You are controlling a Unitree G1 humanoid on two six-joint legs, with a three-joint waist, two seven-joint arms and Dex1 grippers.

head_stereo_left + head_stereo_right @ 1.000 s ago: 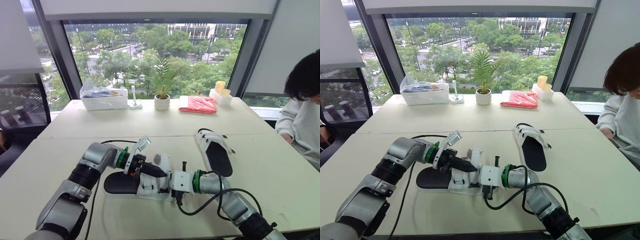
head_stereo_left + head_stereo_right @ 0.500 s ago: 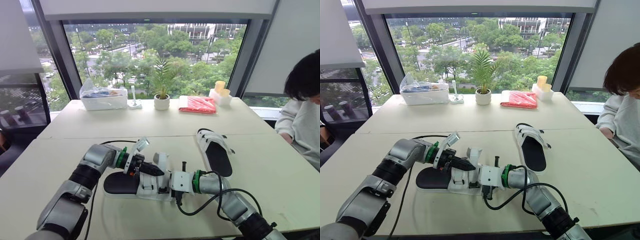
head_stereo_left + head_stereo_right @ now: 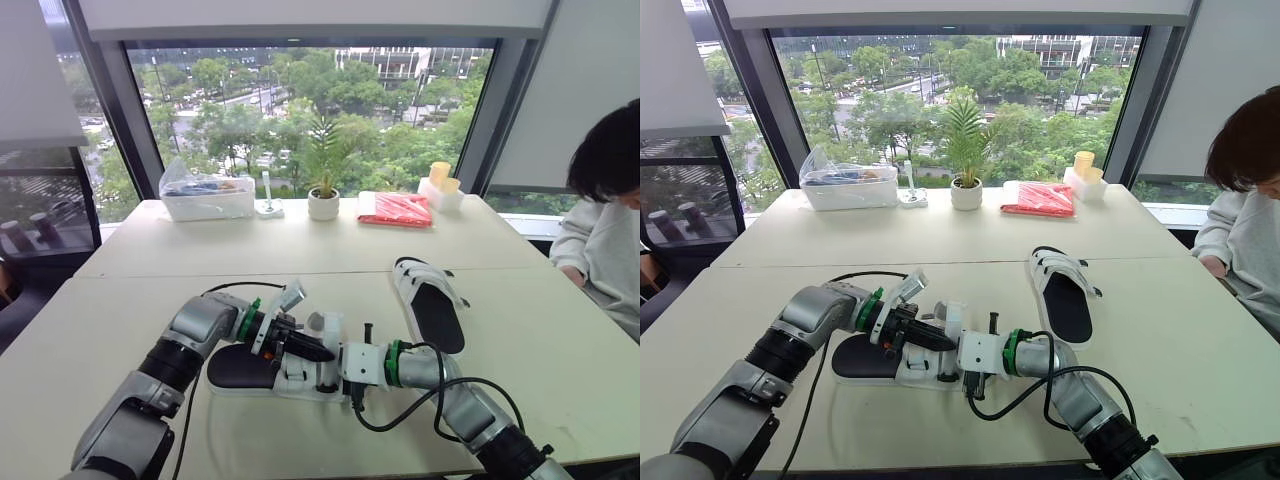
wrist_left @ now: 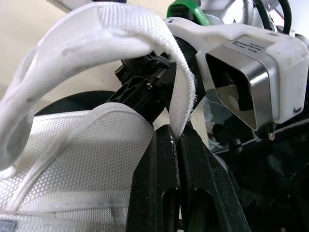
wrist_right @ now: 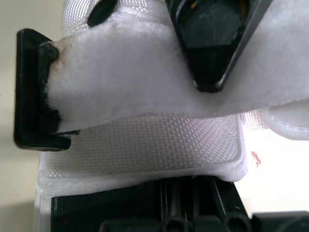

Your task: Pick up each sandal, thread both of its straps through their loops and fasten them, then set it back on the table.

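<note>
Two sandals lie on the desk (image 3: 560, 360), both white-strapped with black soles. The nearer sandal (image 3: 238, 368) sits flat in front of the robot, toe end toward the right arm, and both arms meet over it. The farther sandal (image 3: 432, 312) lies well apart, off to the right, with nothing touching it.

The left tool (image 4: 175, 137) has its two black fingers pressed together, pinching one white strap (image 4: 184, 92) of the nearer sandal, which arches up and over from the upper. The right tool (image 3: 318, 378) is right up against the same sandal's side, by a black loop (image 5: 30, 92); whether it is apart or clamped I cannot tell.

Along the window edge stand one clear tub (image 3: 208, 200), one potted plant (image 3: 323, 203), one red packet (image 3: 396, 209) and two yellow cups (image 3: 440, 171). One person (image 3: 605, 235) sits at the right.
</note>
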